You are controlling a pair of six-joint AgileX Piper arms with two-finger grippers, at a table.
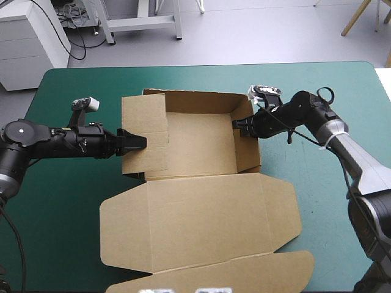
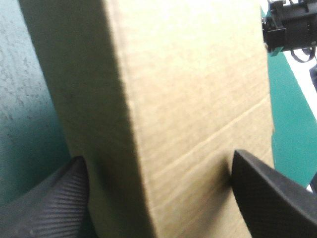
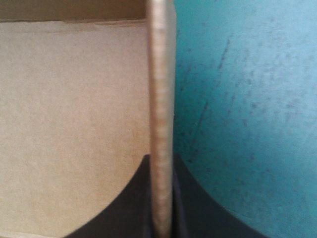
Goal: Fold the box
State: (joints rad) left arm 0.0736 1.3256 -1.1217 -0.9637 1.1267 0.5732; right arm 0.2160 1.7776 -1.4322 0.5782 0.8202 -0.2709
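Box [image 1: 201, 152] sits mid-counter [image 1: 67, 232], half built: far wall [image 1: 201, 101] and right wall [image 1: 247, 155] are up, lid [image 1: 201, 223] lies flat toward the near edge, its tuck flap [image 1: 244, 271] at the counter's near rim. Step in hand, as I read it: doubling over the left wall [image 1: 145, 137]. That panel leans over the tray's left side, not tucked yet.

My left fingers [image 2: 49, 203] are released and spread, one on each side of that panel, its lit face and its shadowed face between them. They straddle it, no pinch. My right fingers [image 3: 126, 210] are clenched on the right wall, the board's edge running up between them, tray floor on one side, teal-green cover on the other. So I take it the right arm braces and the left arm does the folding.

Next move, my call: push the left panel inward and down until its end locks against the tray floor. That needs a firm right-side grip so the tray can't slide. The left fingers should press along the crease, not the free corner, or the board may buckle or spring back
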